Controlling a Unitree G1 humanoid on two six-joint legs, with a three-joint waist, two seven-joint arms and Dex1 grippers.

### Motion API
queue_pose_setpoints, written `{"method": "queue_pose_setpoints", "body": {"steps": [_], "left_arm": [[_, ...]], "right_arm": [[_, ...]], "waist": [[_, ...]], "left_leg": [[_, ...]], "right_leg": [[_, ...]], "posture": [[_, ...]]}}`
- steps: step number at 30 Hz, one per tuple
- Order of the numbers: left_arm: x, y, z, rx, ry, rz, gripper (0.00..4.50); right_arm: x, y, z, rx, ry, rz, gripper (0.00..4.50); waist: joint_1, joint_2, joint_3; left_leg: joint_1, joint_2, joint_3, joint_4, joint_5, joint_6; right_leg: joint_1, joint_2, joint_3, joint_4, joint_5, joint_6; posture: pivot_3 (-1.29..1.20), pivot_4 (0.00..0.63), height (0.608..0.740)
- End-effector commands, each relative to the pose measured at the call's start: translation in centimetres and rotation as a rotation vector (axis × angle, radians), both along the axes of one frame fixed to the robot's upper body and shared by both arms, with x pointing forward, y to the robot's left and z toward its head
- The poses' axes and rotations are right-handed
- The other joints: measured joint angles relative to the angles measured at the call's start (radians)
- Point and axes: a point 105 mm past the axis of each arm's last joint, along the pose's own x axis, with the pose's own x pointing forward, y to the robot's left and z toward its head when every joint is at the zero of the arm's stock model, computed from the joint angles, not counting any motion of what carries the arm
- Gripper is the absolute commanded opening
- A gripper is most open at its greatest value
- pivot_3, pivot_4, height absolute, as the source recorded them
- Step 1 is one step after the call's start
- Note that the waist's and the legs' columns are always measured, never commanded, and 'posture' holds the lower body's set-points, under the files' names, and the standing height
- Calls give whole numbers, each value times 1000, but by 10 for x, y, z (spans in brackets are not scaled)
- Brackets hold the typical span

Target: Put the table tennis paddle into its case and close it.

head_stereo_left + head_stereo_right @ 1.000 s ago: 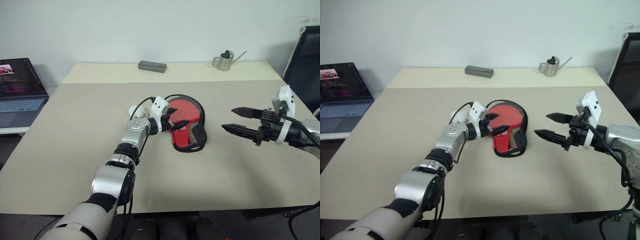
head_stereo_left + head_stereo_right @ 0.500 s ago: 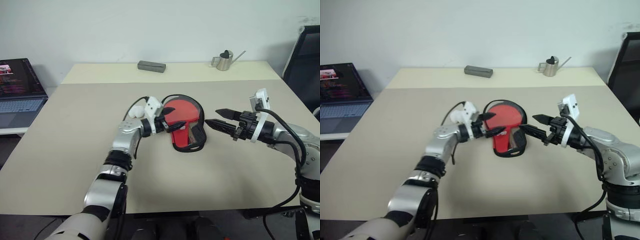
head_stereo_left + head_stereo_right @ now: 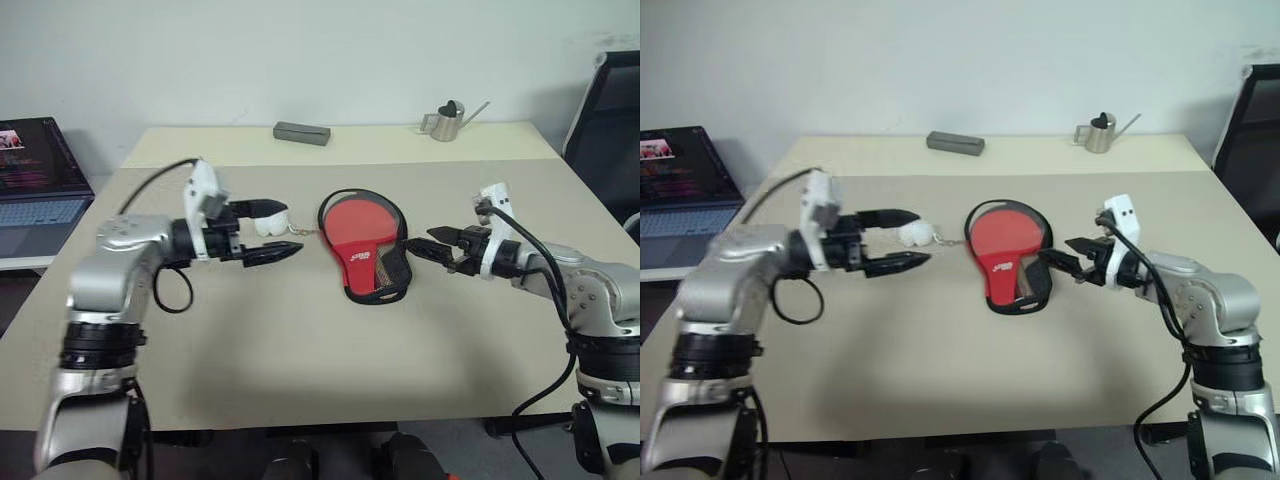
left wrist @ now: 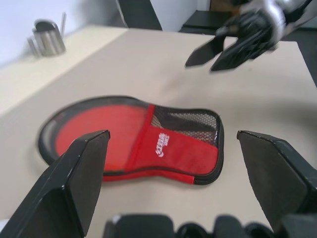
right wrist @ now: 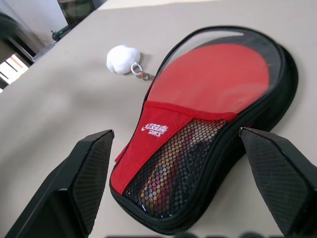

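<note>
right wrist view looks down on the case point(image 5: 198, 134), a flat paddle-shaped pouch with a black zipped edge, a red cloth band across its middle and a black mesh pocket over the narrow end. white lettering with a small logo sits on the red band, too small to read. through the clear window on the round end shows the red face of the paddle point(image 5: 223, 74), which lies inside the case; under the mesh something striped shows, likely its handle. a short chain runs from the case to a white pompom point(image 5: 123, 59) lying on the table point(image 3: 300, 340) just beside it.

from the head, the case lies near the middle of the table. the left gripper point(image 3: 268, 232) hangs over the table well to the left of the case, near the pompom, fingers spread wide and empty. the right gripper point(image 3: 440, 247) is just beside the case's right edge, fingers likewise apart and holding nothing. at the far edge stand a grey box point(image 3: 303, 132) and a small metal watering can point(image 3: 445, 121); a laptop point(image 3: 35, 170) sits off to the left.

a second ago the left gripper was at the case's left edge; it has since pulled away to the left, while the right one has come in close from the right.
</note>
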Motion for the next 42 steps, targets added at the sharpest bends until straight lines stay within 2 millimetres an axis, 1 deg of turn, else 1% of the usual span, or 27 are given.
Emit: {"method": "queue_pose_setpoints", "body": {"steps": [1, 4, 7, 8, 12, 19, 26, 30, 37, 38, 40, 42], "left_arm": [[-15, 4, 24, -15, -65, -19, 4500], [-20, 17, 24, 3, -54, 14, 4500], [-22, 22, 27, -14, -45, 33, 4500], [-23, 21, 29, -27, -42, 32, 4500], [-29, 17, 24, -24, -18, 14, 4500], [-31, 11, 20, -40, -11, 12, 4500], [-29, 6, 16, -41, -8, 4, 4500], [-29, 5, 15, -40, -10, 0, 4500], [-29, 5, 11, -36, -4, 5, 4500], [-29, 5, 10, -36, -3, 6, 4500], [-29, 5, 10, -35, -3, 8, 4500], [-28, 5, 9, -32, -2, 12, 4500]], "right_arm": [[3, 8, 7, 8, -9, 28, 4460], [16, 14, -2, 9, 40, -3, 4460], [23, 16, -8, -2, 62, -16, 4460], [26, 16, -10, -5, 67, -19, 4460], [38, 16, -25, -32, 92, -72, 4460], [56, 15, -48, -59, 101, -151, 4460], [61, 30, -66, -102, 98, -135, 4460], [62, 37, -71, -130, 104, -120, 4460], [62, 34, -83, -164, 162, -128, 4460], [61, 34, -84, -159, 178, -129, 4293], [61, 35, -85, -154, 198, -128, 3819], [60, 37, -86, -142, 221, -120, 3144]], "waist": [[0, 0, 0], [-4, 0, 0], [-9, 0, 0], [-10, 0, 0], [-12, 0, 0], [-14, 0, 0], [-19, 0, 0], [-21, 0, 0], [-21, 0, 0], [-21, 0, 0], [-21, 0, 0], [-21, 0, 0]], "left_leg": [[0, 0, 0, 0, 0, 0], [0, 0, 0, 0, 0, 0], [1, 0, 0, -1, 0, 0], [1, 0, 0, -1, 0, 0], [1, 0, 1, -1, 0, 0], [1, 0, 1, -1, 0, 0], [1, 1, 2, -1, 0, 0], [4, 2, 2, -1, 0, 0], [5, 8, 3, -1, 1, -2], [6, 9, 4, -1, 1, -2], [7, 11, 5, -1, 1, -2], [7, 12, 5, -1, 1, -2]], "right_leg": [[0, 0, 0, 0, 0, 0], [0, 0, 0, 0, 0, 0], [0, 0, 1, 0, 0, 0], [0, 0, 0, 0, 0, 0], [0, 0, 1, 0, 0, 0], [-1, 1, 1, 0, 0, 0], [-1, 1, 2, 0, 0, 0], [0, 3, 3, 1, 1, -2], [1, 8, 3, 1, 3, -5], [2, 9, 3, 1, 3, -6], [2, 10, 3, 1, 4, -6], [2, 11, 3, 1, 4, -7]], "posture": [[0, 150, 740], [0, 150, 740], [0, 150, 740], [0, 150, 740], [0, 150, 740], [0, 150, 740], [0, 150, 740], [0, 150, 740], [0, 150, 740], [0, 150, 740], [0, 150, 740], [0, 150, 740]]}}
